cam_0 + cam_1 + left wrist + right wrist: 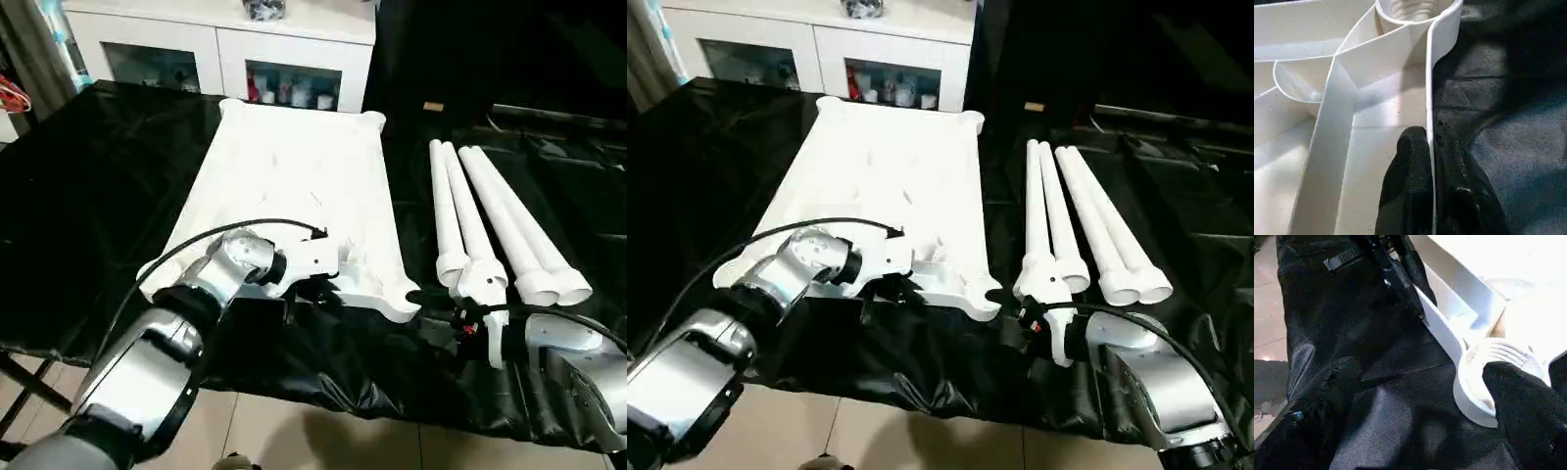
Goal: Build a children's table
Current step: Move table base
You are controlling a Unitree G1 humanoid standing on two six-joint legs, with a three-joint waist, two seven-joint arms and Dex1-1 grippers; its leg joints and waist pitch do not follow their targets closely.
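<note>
Table top (pixel 294 186) lies underside up; four legs (pixel 490 220) lie beside it, none fitted. Left gripper (pixel 1431 161) is clamped on its near rim; right gripper (pixel 1420 396) is spread wide.

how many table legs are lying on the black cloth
4, side by side right of the table top: leg one nearest it, then leg two, leg three and leg four outermost.

the white plastic table top (pixel 294 186) is lying ribbed underside up on the black-covered worktop (pixel 98 196), its round corner sockets facing upward, reaching toward the far edge. four white tapered legs (pixel 490 220) are lying side by side just right of it, wide ends toward the near edge.
</note>
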